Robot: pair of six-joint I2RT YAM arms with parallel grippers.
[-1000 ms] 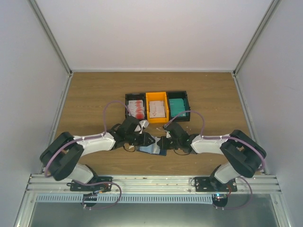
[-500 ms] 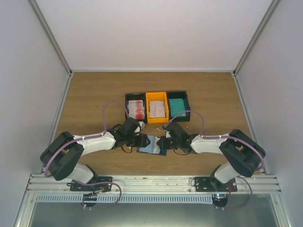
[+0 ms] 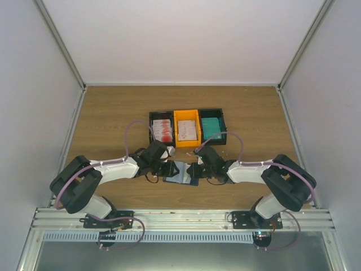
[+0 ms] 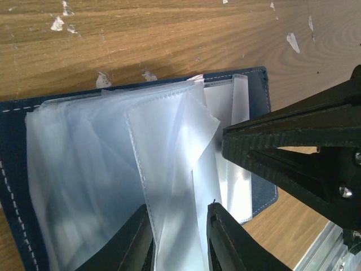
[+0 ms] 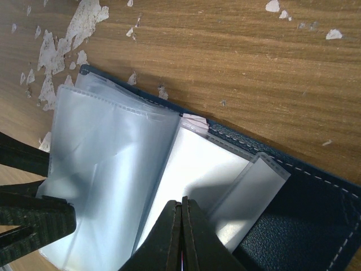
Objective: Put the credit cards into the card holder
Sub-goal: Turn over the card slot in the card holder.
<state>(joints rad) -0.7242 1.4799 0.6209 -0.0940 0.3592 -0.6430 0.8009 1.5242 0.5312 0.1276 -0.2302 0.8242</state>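
**benchrat:** Where's the holder (image 3: 181, 174) sitting?

**mo_k:** It's lying open on the worktop (image 3: 113, 113), in the middle between the two arms and just near of the bins (image 3: 186, 114). The cards (image 3: 211, 127) are all in the bins. I can't spot any in the holder.

**benchrat:** And the pincers?

**mo_k:** The left pincer (image 4: 179, 217) is part open, astride one curled clear sleeve (image 4: 169, 147) that stands up from the fan. The right pincer (image 5: 181, 206) is fully closed, with its tips down on the sleeves at the right half. I can't tell if anything's caught in it.

**benchrat:** How's this stuff going to handle?

**mo_k:** My guess is the sleeves are the pain: thin, floppy and slick, so they'll buckle or slide out. I'd hold one near its open edge and pin the rest flat. The cards look light, stiff and smooth. I'd pinch one across a short edge, off the top of a stack, because two could easily come up stuck together. The navy cover looks firmer, so it should stay put if it's pressed.
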